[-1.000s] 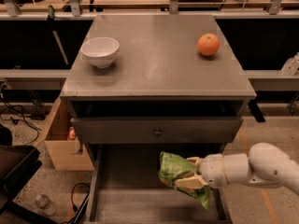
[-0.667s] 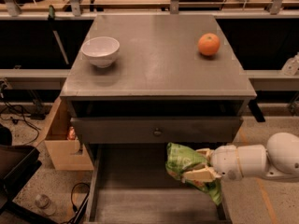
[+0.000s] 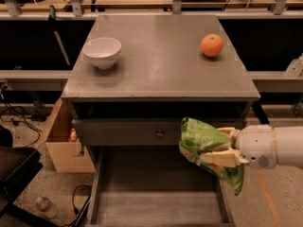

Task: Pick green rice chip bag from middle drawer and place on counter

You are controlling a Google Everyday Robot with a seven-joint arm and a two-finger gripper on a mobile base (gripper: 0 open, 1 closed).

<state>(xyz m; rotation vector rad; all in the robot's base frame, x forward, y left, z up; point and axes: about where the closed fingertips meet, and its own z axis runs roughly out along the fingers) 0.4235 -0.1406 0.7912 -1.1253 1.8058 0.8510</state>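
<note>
The green rice chip bag [image 3: 204,143] is a crinkled light-green foil bag, held in the air above the right side of the open middle drawer [image 3: 156,193]. My gripper [image 3: 215,145] comes in from the right on a white arm and is shut on the bag, with its tan fingers [image 3: 220,157] pressed on the foil. The bag hangs in front of the closed grey drawer front, just below the counter's front edge. The counter [image 3: 161,65] is the flat grey cabinet top above.
A white bowl [image 3: 102,52] stands on the counter's left back. An orange [image 3: 211,45] sits at its right back. The closed drawer front has a small knob [image 3: 160,134]. A cardboard box [image 3: 66,145] and cables lie on the floor at left.
My gripper has lifted the bag up and to the right, from low inside the drawer to the height of the closed drawer front.
</note>
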